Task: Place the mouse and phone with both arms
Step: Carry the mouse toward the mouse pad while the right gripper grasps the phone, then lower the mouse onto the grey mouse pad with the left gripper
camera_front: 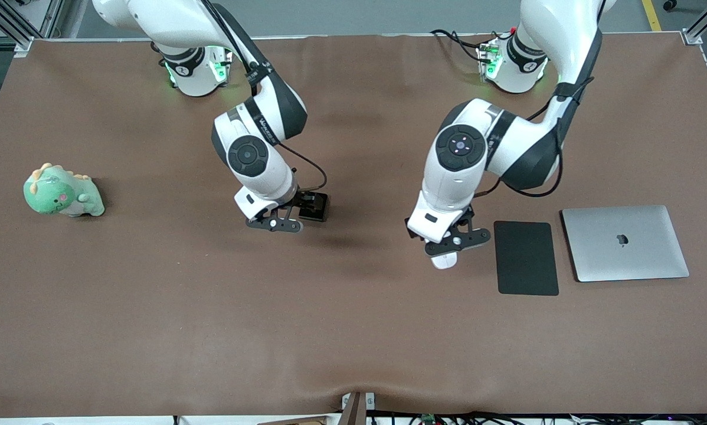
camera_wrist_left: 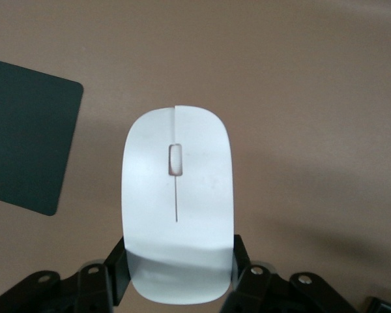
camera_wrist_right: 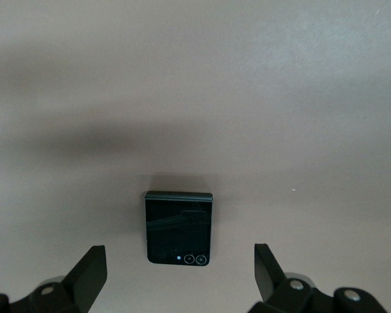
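The white mouse (camera_wrist_left: 177,195) with a grey centre line sits between the fingers (camera_wrist_left: 116,268) of my left gripper (camera_wrist_left: 177,274), which is shut on its sides. In the front view the mouse (camera_front: 444,260) sticks out under the left gripper (camera_front: 451,241), beside the dark mat; I cannot tell if it is lifted. The glossy black folded phone (camera_wrist_right: 179,228) lies flat on the brown table. My right gripper (camera_wrist_right: 178,259) hangs over it, open, fingers well apart and touching nothing. In the front view the phone (camera_front: 315,206) shows beside the right gripper (camera_front: 275,223).
A flat dark mat (camera_front: 526,257) lies toward the left arm's end, also in the left wrist view (camera_wrist_left: 26,137). A closed silver laptop (camera_front: 625,242) lies beside it. A green plush dinosaur (camera_front: 63,192) sits toward the right arm's end.
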